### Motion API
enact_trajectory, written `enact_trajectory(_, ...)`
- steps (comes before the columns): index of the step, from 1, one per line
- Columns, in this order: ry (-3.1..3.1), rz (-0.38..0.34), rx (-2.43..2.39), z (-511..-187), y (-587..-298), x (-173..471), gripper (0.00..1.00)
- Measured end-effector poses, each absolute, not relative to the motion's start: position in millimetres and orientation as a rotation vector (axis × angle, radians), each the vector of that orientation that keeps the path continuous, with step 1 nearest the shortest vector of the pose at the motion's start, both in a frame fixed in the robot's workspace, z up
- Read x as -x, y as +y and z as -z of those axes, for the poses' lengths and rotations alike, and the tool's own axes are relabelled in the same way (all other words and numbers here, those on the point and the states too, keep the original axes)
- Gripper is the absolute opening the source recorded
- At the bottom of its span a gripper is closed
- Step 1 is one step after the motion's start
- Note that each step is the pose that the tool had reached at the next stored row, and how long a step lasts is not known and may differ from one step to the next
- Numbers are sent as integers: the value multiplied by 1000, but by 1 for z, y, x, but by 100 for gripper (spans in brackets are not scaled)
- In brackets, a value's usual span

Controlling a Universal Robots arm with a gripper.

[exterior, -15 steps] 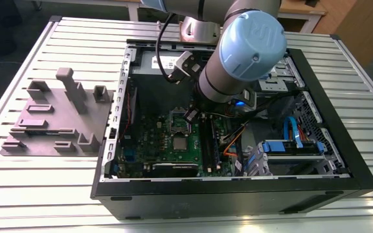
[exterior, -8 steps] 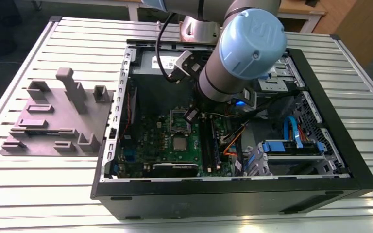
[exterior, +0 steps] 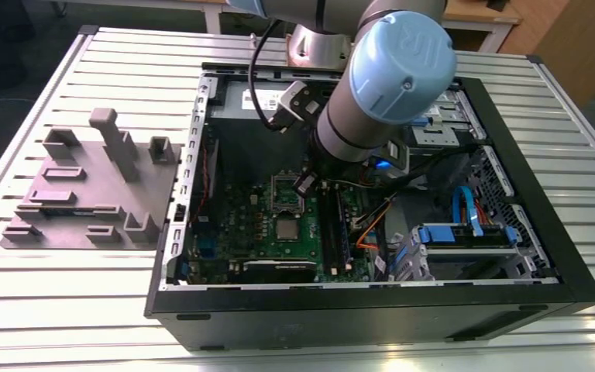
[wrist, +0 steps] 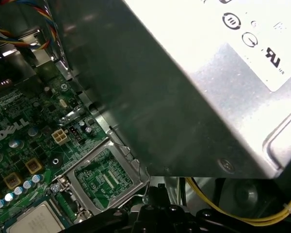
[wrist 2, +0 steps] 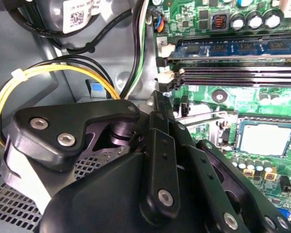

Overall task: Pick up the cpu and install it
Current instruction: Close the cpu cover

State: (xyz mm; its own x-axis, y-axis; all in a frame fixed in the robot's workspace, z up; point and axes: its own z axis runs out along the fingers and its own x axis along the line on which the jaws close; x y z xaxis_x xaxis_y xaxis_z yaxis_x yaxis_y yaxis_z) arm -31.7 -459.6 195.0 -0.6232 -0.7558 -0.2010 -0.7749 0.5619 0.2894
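The cpu [exterior: 289,228], a small square chip with a silvery top, lies flat in its socket on the green motherboard [exterior: 241,225] inside the open computer case. It also shows in both wrist views as the pale square cpu [wrist 2: 266,138] [wrist: 35,219]. The silver socket frame [wrist: 104,177] stands hinged open beside it, with board showing through its window. My gripper [exterior: 306,184] hangs inside the case just past the frame, apart from the cpu and holding nothing that I can see. Its black linkages show as the gripper [wrist 2: 159,104] [wrist: 150,209] in both wrist views.
The black case [exterior: 545,256] lies on a slatted metal table [exterior: 70,310]. A grey-mauve block with upright posts [exterior: 91,194] sits at the exterior view's left. Memory slots [wrist 2: 237,73], yellow and black cables [wrist 2: 53,73], the power supply [wrist: 208,73] and blue drive brackets [exterior: 463,232] crowd the gripper.
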Motion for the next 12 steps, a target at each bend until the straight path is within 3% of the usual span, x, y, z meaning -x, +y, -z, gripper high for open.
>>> enact_trajectory(12,2731,-547,1330,-195,-456,31,10)
